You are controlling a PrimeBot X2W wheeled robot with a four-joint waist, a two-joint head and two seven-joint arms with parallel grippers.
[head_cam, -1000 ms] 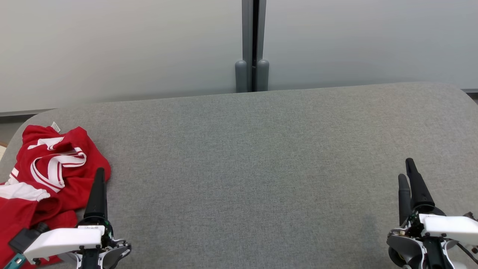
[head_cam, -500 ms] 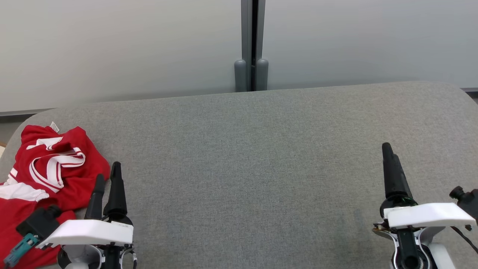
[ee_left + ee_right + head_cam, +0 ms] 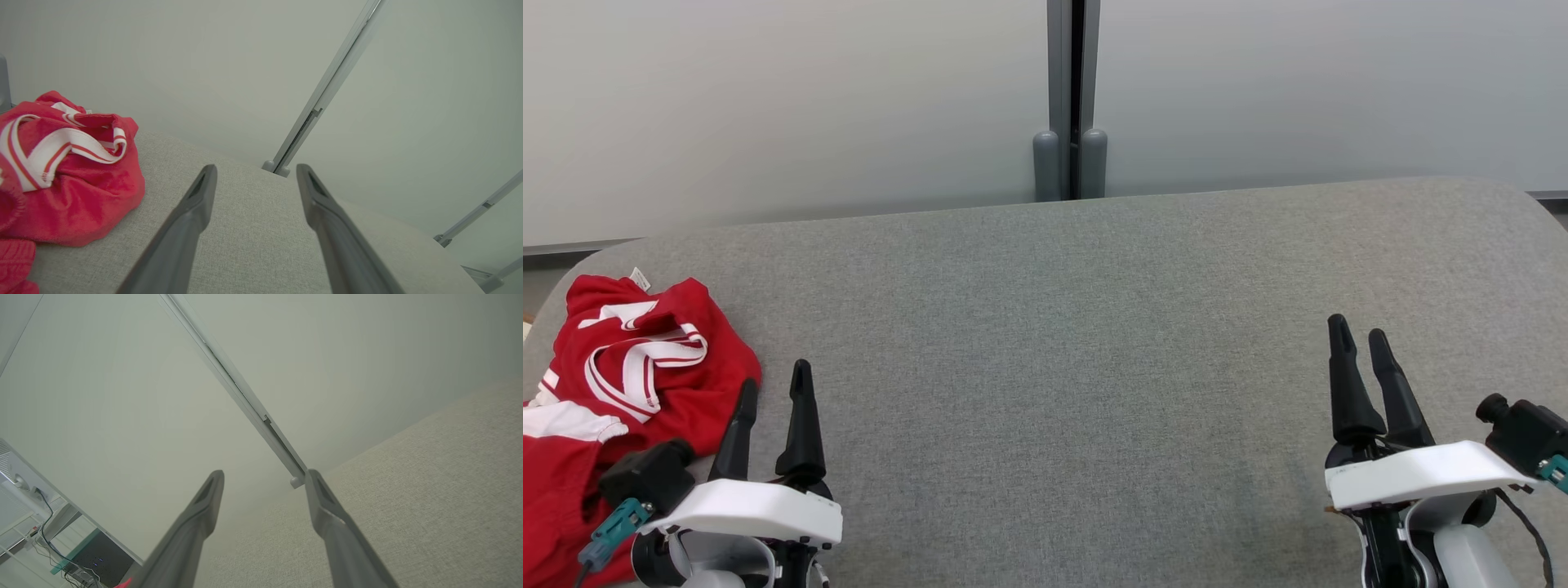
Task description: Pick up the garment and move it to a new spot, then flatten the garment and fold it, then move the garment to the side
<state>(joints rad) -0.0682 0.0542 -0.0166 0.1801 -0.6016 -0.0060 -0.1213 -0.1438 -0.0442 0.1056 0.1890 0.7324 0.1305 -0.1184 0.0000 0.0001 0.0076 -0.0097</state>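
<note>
Where the tabletop (image 3: 1078, 343) rounds off at its left end, the garment (image 3: 645, 384) lies in a crumpled heap, red with white stripes. A small white label shows at its far edge. The heap reaches from close to the tabletop's far edge down toward the near edge, and part of it runs past the left border of the head view.

Just to its right, by the near edge, is the left gripper (image 3: 774, 374). Its two fingers are spread apart with nothing between them, and they point toward the far edge. From the head view, its left finger seems to overlap the garment's right edge. The left wrist view shows a strip of bare grey fabric between that finger and the cloth, so the two are close but apart, with the garment off to the left of the fingers.

The right gripper (image 3: 1357, 327) is near the right end by the near edge, well apart from the garment. Its fingers are likewise parted and empty, pointing toward the far edge.

Behind the far edge are pale wall panels (image 3: 768, 98), joined at a grey post (image 3: 1072, 98).
</note>
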